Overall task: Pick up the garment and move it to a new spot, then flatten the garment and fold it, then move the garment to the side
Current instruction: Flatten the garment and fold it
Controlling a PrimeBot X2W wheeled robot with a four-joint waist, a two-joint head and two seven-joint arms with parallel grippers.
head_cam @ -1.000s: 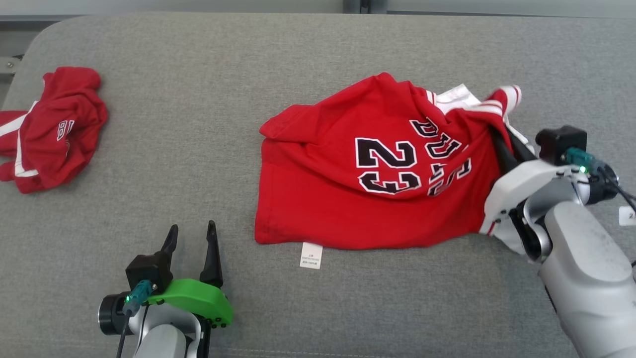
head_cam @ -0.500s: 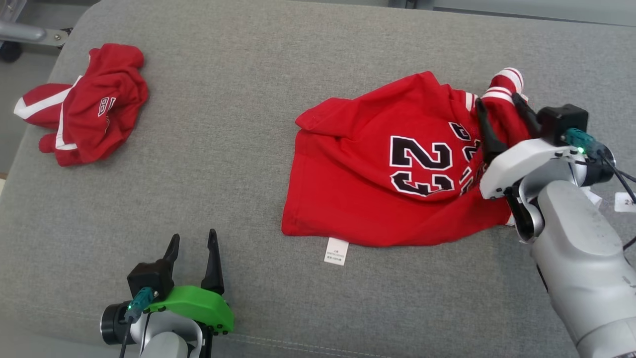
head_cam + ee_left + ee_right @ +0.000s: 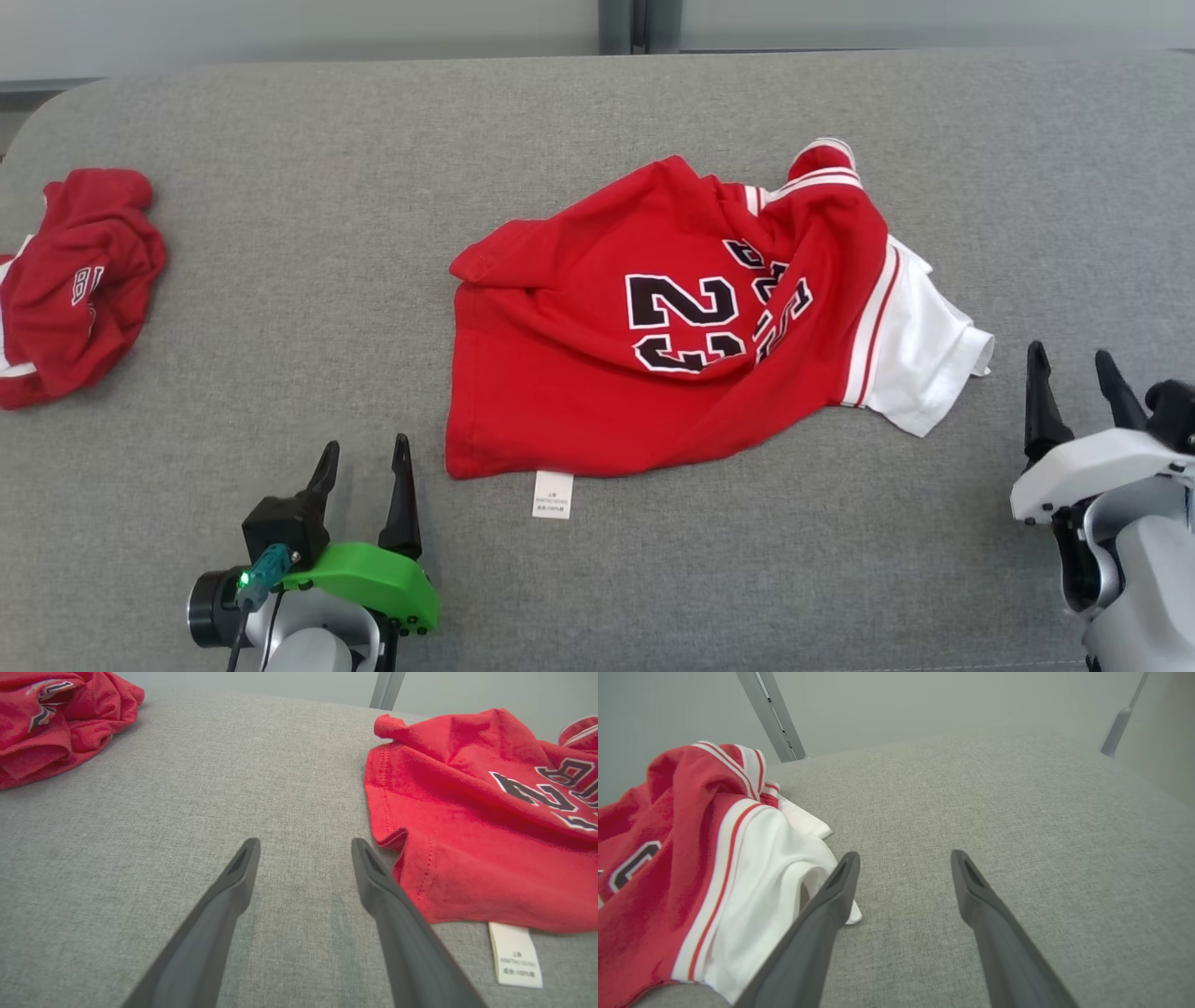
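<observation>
Right gripper (image 3: 1068, 350) wide open, nothing held, near the red shirt (image 3: 579, 373) on its white-sleeve side, not touching. Left gripper (image 3: 365, 441) also spread and empty, by the hem corner. Shirt lies rumpled in the middle of the grey cushion (image 3: 280, 327); second red garment (image 3: 75, 280) at far left.

left gripper (image 3: 364, 443) and right gripper (image 3: 1069, 351) both point forward, well apart, jaws spread wide, holding nothing.

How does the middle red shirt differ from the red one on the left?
The middle shirt lies spread out, its 23 readable; the left garment is bunched in a heap. The middle shirt shows a white sleeve; the left garment only thin white trim. Both are red.
</observation>
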